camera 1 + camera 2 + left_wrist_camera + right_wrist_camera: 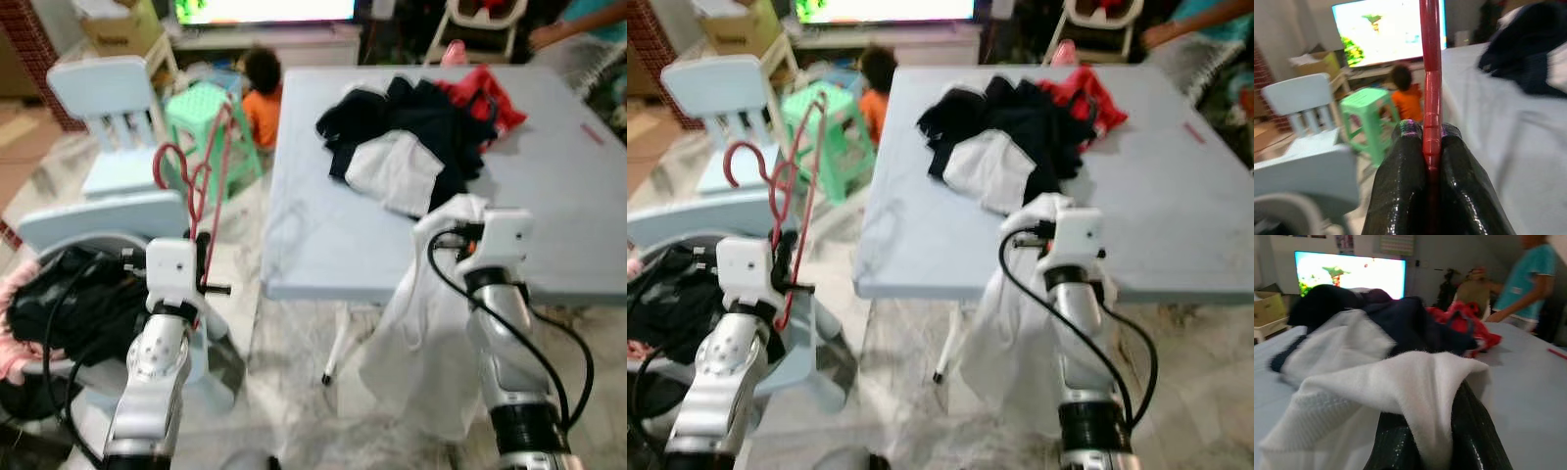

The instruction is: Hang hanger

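On the far left, a laundry basket (pixel 59 294) w/ dark clothes is sitting low, partly cut off by the frame edge and hidden behind the left arm. The left gripper (pixel 1426 147) is pinching a red hanger (pixel 201 191) tight between both fingers, held up in the air left of the table, in front of a pale blue chair (pixel 108 108) and a green stool (pixel 211 122). The hanger's long axis is running nearly upright, leaning slightly; its hook (pixel 171 162) is curling at the upper left. Its thin wire is blurry, so the exact outline is hard to make out. Behind the stool, a person in an orange top (pixel 263 98) is sitting, half hidden by the table (pixel 323 245). A pile of dark, white and red clothes (pixel 421 132) is lying on the tabletop. At the right, the right gripper (pixel 1435 440) is closed on a white garment (pixel 421 343), which is draping over its fingers and hanging down past the table's near edge.
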Controlling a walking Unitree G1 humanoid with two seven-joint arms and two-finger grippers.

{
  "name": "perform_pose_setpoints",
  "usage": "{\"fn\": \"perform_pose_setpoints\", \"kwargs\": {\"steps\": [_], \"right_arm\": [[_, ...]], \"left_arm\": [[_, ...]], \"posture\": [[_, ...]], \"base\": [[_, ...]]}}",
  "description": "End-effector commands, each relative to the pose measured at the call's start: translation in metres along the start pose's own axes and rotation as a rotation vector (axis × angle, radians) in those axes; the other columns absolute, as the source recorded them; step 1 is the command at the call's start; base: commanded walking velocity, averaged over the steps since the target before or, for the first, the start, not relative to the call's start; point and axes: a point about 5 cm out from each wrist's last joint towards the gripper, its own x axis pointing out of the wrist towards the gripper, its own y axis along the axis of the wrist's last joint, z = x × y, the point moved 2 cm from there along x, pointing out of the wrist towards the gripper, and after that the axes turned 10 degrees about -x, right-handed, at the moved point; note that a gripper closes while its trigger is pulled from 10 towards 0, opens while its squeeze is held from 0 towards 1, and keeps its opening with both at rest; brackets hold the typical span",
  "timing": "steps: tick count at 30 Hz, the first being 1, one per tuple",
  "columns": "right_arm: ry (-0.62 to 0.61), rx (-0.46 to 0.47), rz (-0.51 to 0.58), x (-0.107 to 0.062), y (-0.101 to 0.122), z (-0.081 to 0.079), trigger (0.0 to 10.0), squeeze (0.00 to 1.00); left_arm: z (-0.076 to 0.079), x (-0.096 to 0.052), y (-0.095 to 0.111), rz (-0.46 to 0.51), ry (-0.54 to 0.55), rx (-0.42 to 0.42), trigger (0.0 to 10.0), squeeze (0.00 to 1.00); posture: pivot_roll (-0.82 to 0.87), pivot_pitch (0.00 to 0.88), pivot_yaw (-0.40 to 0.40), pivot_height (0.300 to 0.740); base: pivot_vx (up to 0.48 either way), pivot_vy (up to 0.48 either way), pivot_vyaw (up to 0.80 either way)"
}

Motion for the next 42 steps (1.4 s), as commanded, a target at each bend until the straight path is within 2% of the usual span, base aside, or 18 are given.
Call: {"fn": "perform_pose_setpoints", "kwargs": {"steps": [1,10,12,13,15,16,21,22,24,25,26,29,32,34,36,38,39,42], "right_arm": [[-0.030,-0.016,0.041,0.003,0.010,0.009,10.0,0.00],[0.002,0.016,0.020,0.013,0.007,0.011,10.0,0.00],[0.069,0.062,0.008,0.057,0.018,0.012,10.0,0.00],[0.069,0.062,0.008,0.057,0.018,0.012,10.0,0.00],[0.099,0.053,0.019,0.083,0.034,0.012,10.0,0.00],[0.117,0.053,0.044,0.115,0.069,0.013,10.0,0.00],[0.025,-0.001,0.229,0.156,0.185,0.037,10.0,0.00],[-0.070,0.009,0.347,0.157,0.238,0.057,10.0,0.00],[-0.157,0.018,0.466,0.151,0.282,0.077,10.0,0.00],[-0.157,0.018,0.466,0.151,0.282,0.077,10.0,0.00],[-0.225,0.015,0.576,0.141,0.319,0.095,10.0,0.00],[-0.288,0.015,0.710,0.124,0.353,0.116,10.0,0.00],[-0.294,-0.016,0.725,0.122,0.350,0.120,10.0,0.00],[-0.243,-0.047,0.634,0.134,0.317,0.112,10.0,0.00],[-0.143,-0.087,0.448,0.149,0.251,0.091,10.0,0.00],[-0.086,-0.080,0.349,0.152,0.217,0.081,10.0,0.00],[0.001,-0.090,0.207,0.153,0.170,0.063,10.0,0.00],[0.194,-0.235,-0.073,0.137,0.082,0.027,10.0,0.00]], "left_arm": [[0.003,0.000,0.003,0.005,-0.003,0.001,10.0,0.00],[0.002,-0.003,0.002,0.000,0.011,0.005,10.0,0.00],[0.002,-0.004,0.005,0.007,0.029,0.004,10.0,0.00],[0.002,-0.004,0.005,0.007,0.029,0.004,10.0,0.00],[0.000,-0.006,0.005,0.009,0.042,0.004,10.0,0.00],[-0.001,-0.009,0.004,0.007,0.058,0.004,10.0,0.00],[0.000,-0.013,0.001,0.002,0.076,-0.011,10.0,0.00],[0.001,-0.013,0.003,0.007,0.076,-0.009,10.0,0.00],[0.000,-0.013,0.005,0.019,0.083,-0.006,10.0,0.00],[0.000,-0.013,0.005,0.019,0.083,-0.006,10.0,0.00],[-0.003,-0.013,0.011,0.054,0.102,-0.003,10.0,0.00],[-0.005,-0.012,0.016,0.078,0.120,0.007,10.0,0.00],[-0.003,-0.012,0.012,0.067,0.118,0.002,10.0,0.00],[0.003,-0.011,0.009,0.056,0.093,-0.005,10.0,0.00],[0.008,-0.011,0.008,0.054,0.068,-0.005,10.0,0.00],[0.009,-0.010,0.008,0.053,0.059,-0.003,10.0,0.00],[0.010,-0.010,0.007,0.049,0.060,-0.006,10.0,0.00],[0.013,-0.011,0.004,0.031,0.040,-0.017,10.0,0.00]], "posture": [[0.02,0.000,0.013,0.740],[0.05,0.000,-0.008,0.740],[0.08,0.000,-0.042,0.740],[0.08,0.000,-0.042,0.740],[0.10,0.000,-0.054,0.740],[0.11,0.000,-0.073,0.740],[0.13,0.000,-0.086,0.740],[0.13,0.000,-0.090,0.740],[0.13,0.000,-0.093,0.740],[0.13,0.000,-0.093,0.740],[0.13,0.000,-0.097,0.740],[0.13,0.000,-0.099,0.740],[0.12,0.000,-0.094,0.740],[0.11,0.000,-0.093,0.740],[0.11,0.000,-0.093,0.740],[0.11,0.000,-0.092,0.740],[0.11,0.000,-0.092,0.740],[0.11,0.000,-0.085,0.740]], "base": [[0.000,0.000,0.00],[0.000,0.000,0.00],[0.000,0.000,0.00],[0.000,0.000,0.00],[0.000,0.000,0.00],[0.000,0.000,0.00],[0.000,0.000,0.00],[0.000,0.000,0.00],[0.000,0.000,0.00],[0.000,0.000,0.00],[0.000,0.000,0.00],[0.000,0.000,0.00],[0.000,0.000,0.00],[0.000,0.000,0.00],[0.000,0.000,0.00],[0.000,0.000,0.00],[0.000,0.000,0.00],[0.000,0.000,0.00]]}}
